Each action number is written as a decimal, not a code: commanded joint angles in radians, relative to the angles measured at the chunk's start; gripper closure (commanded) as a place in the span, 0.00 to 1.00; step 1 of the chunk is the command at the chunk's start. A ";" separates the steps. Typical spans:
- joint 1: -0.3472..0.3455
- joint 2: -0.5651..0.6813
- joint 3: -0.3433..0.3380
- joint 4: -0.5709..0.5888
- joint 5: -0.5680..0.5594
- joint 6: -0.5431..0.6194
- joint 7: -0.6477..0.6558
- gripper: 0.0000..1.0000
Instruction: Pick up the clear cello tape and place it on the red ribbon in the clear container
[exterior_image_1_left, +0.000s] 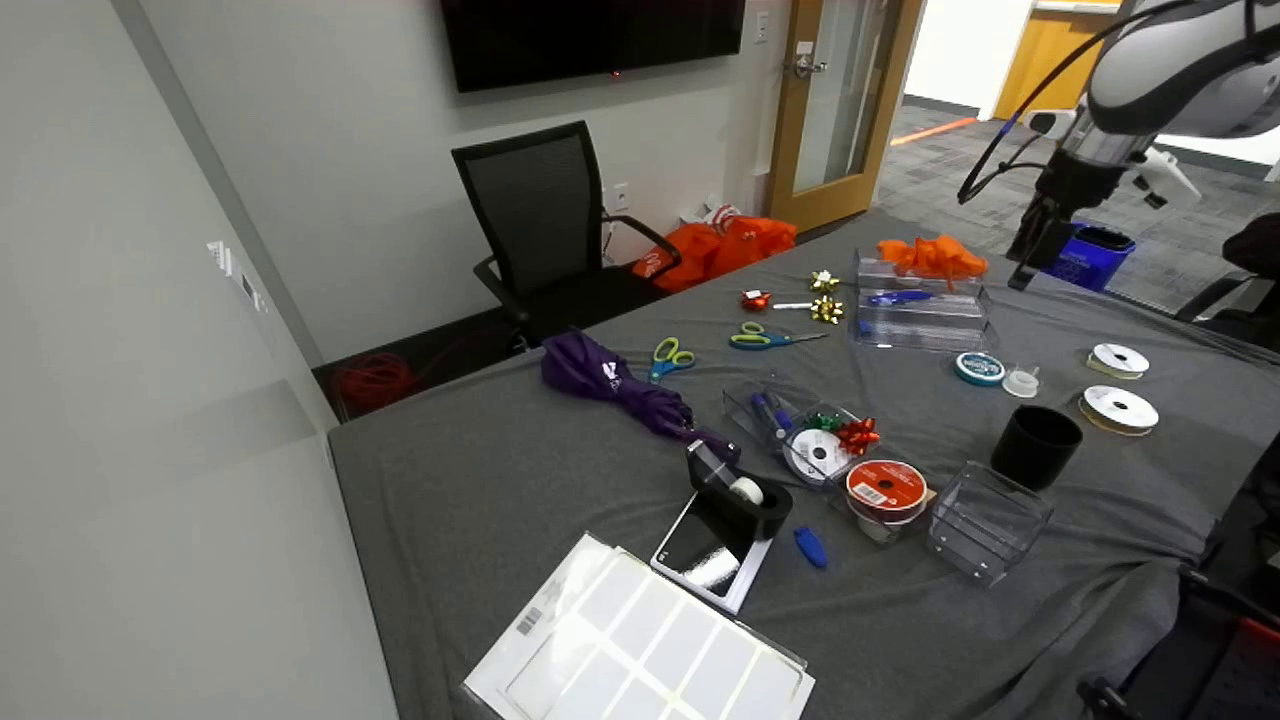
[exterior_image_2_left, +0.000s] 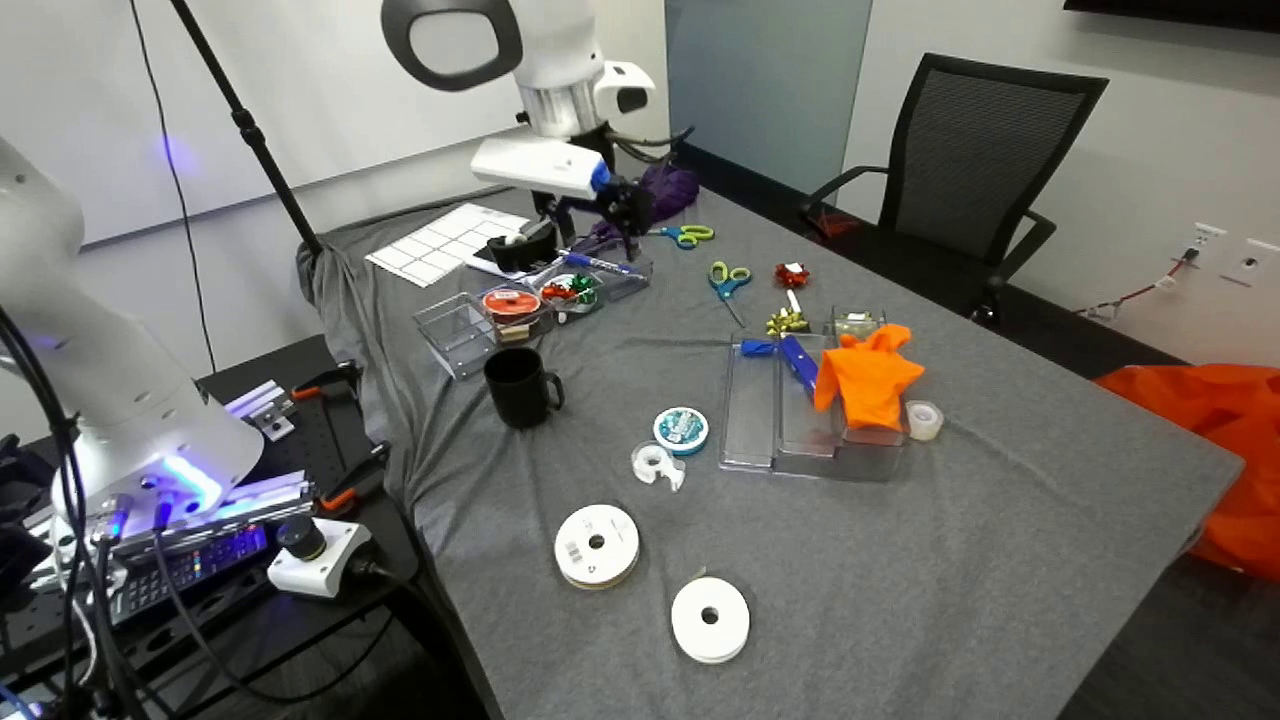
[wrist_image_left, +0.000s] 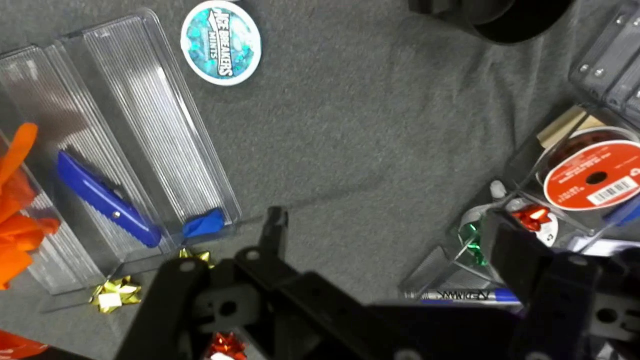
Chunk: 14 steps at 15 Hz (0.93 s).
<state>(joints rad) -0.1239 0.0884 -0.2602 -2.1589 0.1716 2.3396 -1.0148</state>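
Wrist view: the gripper (wrist_image_left: 387, 222) has its fingers (wrist_image_left: 275, 235) spread far apart, holding nothing, with grey tablecloth (wrist_image_left: 360, 140) showing through the gap. To the right in the picture, the red ribbon (wrist_image_left: 595, 175) sits in the clear container (wrist_image_left: 555, 212), which one finger partly covers. At the left lies a clear tray (wrist_image_left: 145, 115) with a blue cutter (wrist_image_left: 107, 197) in it, and near it a mints tin (wrist_image_left: 220, 42).

Two clear tapes show in an exterior view, and I cannot tell which the task means. The tape in its holder (exterior_image_2_left: 657, 465) lies just beside the mints tin; the loose tape roll (exterior_image_2_left: 925, 420) is at the tray's edge, by the orange cloth (exterior_image_2_left: 868, 378). Both are well apart from the fingers, which show beside the black tape dispenser (exterior_image_2_left: 522, 250).

In an exterior view the arm (exterior_image_1_left: 1180, 90) holds the gripper high at the upper right, past the tray; the fingers are too dark there to judge. The tape in its holder rests between the mints tin and two white spools (exterior_image_1_left: 1118, 408), clearly away from the fingers.
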 joint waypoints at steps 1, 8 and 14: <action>-0.070 0.133 0.025 0.054 -0.015 0.045 -0.016 0.00; -0.130 0.233 0.036 0.073 -0.214 0.149 0.155 0.00; -0.169 0.304 0.062 0.109 -0.189 0.209 0.113 0.00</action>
<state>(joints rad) -0.2199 0.3536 -0.2628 -2.0643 -0.0332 2.5058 -0.8566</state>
